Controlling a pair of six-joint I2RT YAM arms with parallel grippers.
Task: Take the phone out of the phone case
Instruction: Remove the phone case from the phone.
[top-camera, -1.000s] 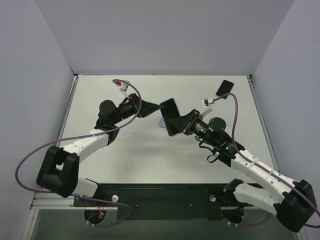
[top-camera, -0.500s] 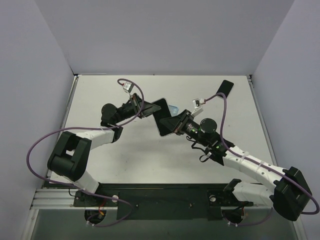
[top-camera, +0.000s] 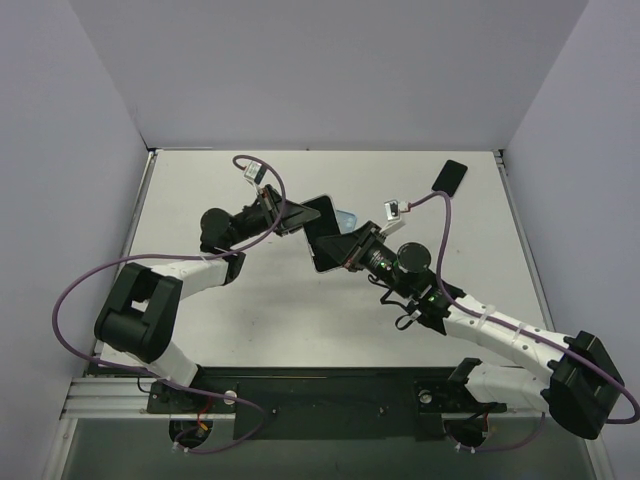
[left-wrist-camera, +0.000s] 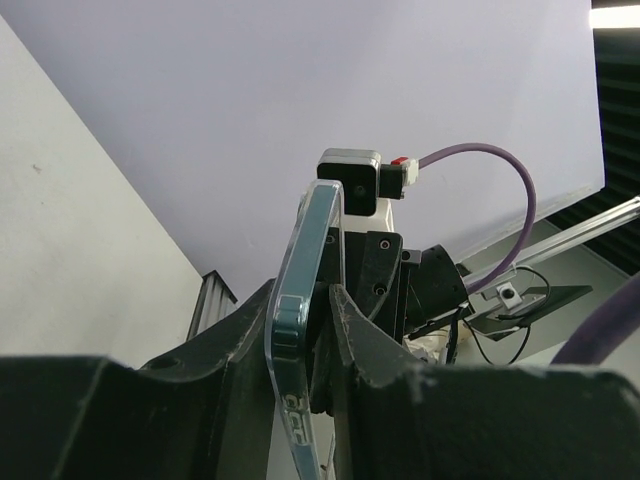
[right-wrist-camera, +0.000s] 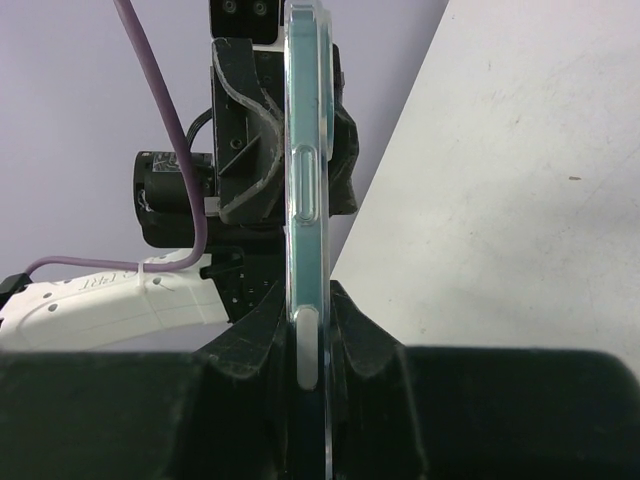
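Tabletop (top-camera: 230, 310) is lying open all round the phone (top-camera: 322, 235), which the right gripper is pinching from one end, the left gripper's fingers open around the other, well away from every edge. Wrist views are showing the clear phone case (right-wrist-camera: 303, 170) edge-on between fingers, the top view only a dark face.
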